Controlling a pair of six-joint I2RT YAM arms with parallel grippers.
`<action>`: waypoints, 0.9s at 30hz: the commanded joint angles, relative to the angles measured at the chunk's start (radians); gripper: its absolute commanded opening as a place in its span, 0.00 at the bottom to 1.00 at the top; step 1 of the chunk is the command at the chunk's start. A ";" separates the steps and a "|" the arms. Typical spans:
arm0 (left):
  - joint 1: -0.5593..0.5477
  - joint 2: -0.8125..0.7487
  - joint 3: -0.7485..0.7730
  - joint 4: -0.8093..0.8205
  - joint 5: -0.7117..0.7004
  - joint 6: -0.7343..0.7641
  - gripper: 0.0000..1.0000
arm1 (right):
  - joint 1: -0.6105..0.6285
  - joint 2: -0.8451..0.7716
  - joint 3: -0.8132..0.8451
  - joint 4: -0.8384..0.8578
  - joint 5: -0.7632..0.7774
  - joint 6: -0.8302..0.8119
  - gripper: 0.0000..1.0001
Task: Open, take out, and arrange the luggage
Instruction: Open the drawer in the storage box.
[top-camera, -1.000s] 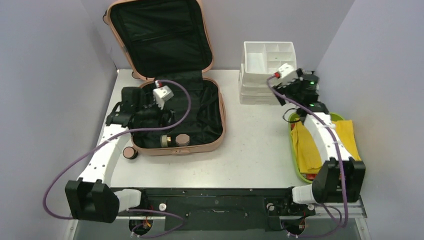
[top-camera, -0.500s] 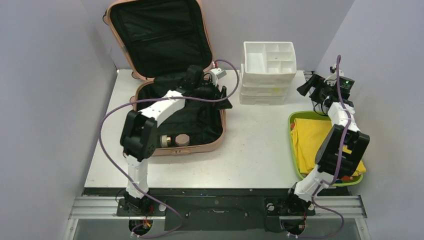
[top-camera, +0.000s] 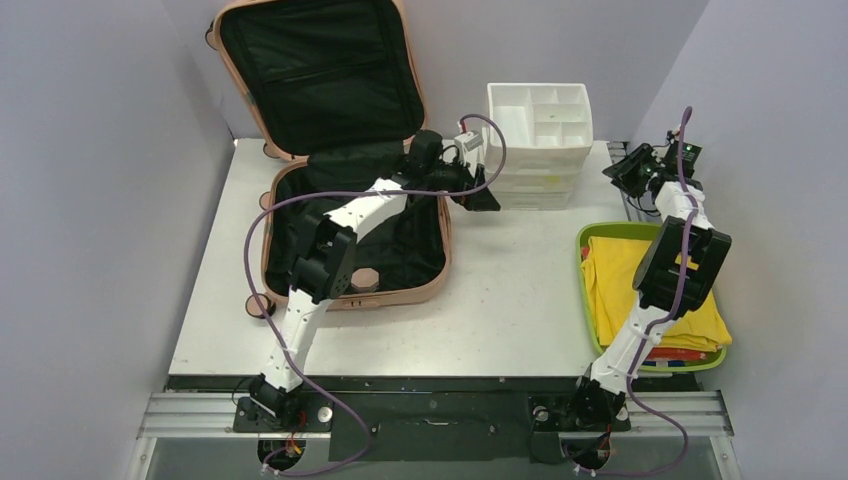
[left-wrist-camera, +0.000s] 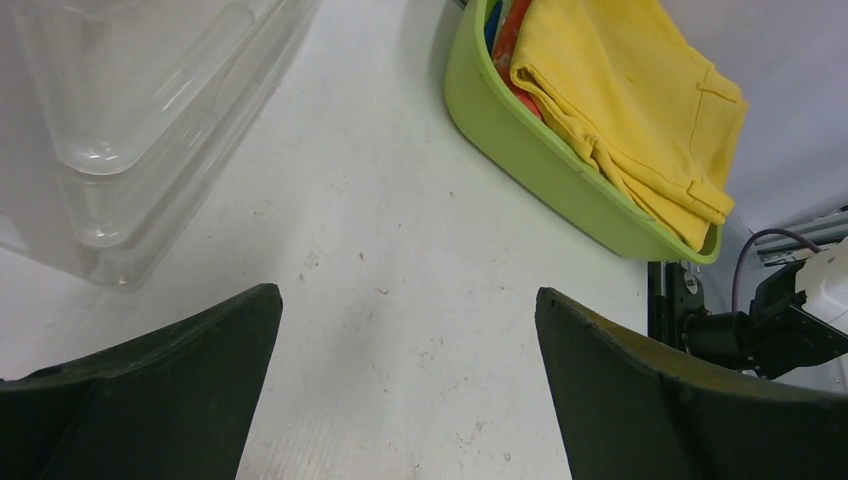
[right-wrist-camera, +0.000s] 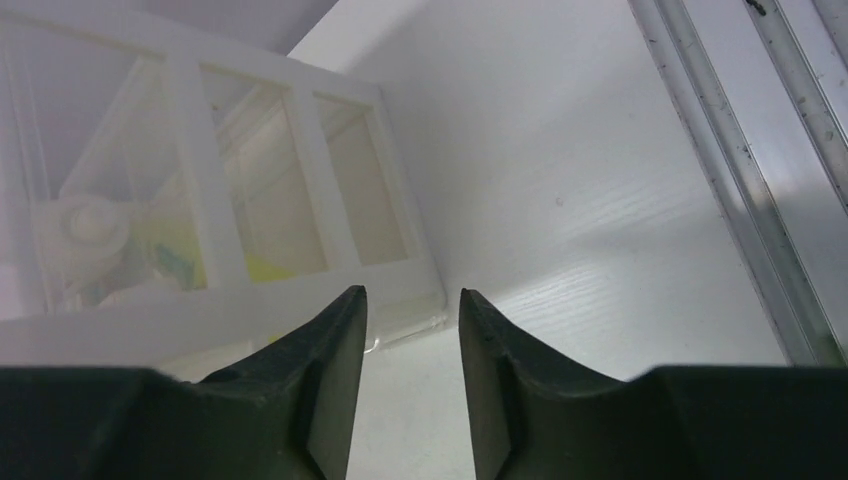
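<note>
Bearing luggage (top-camera: 320, 80), white table (top-camera: 520, 295), seemingly lilac walls (top-camera: 90, 160)

No readable text, label or number anywhere.

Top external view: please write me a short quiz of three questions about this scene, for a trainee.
1. True or false: the luggage stands with its lid open.
2. What lies on top in the lime-green tray? A) a yellow cloth B) a bottle C) a shoe
3. Are the jaws of the left gripper open or shut, and do they hold anything?

Key:
1. True.
2. A.
3. Open, holding nothing.
</note>
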 joint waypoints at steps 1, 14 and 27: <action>-0.009 0.051 0.058 0.100 0.007 -0.069 0.96 | 0.009 0.056 0.083 -0.028 0.038 0.065 0.34; -0.004 0.112 0.079 0.115 -0.074 -0.116 0.96 | 0.061 0.123 0.188 -0.072 0.176 0.008 0.35; 0.011 0.167 0.097 0.213 0.036 -0.150 0.96 | 0.103 0.192 0.255 -0.104 0.219 -0.024 0.35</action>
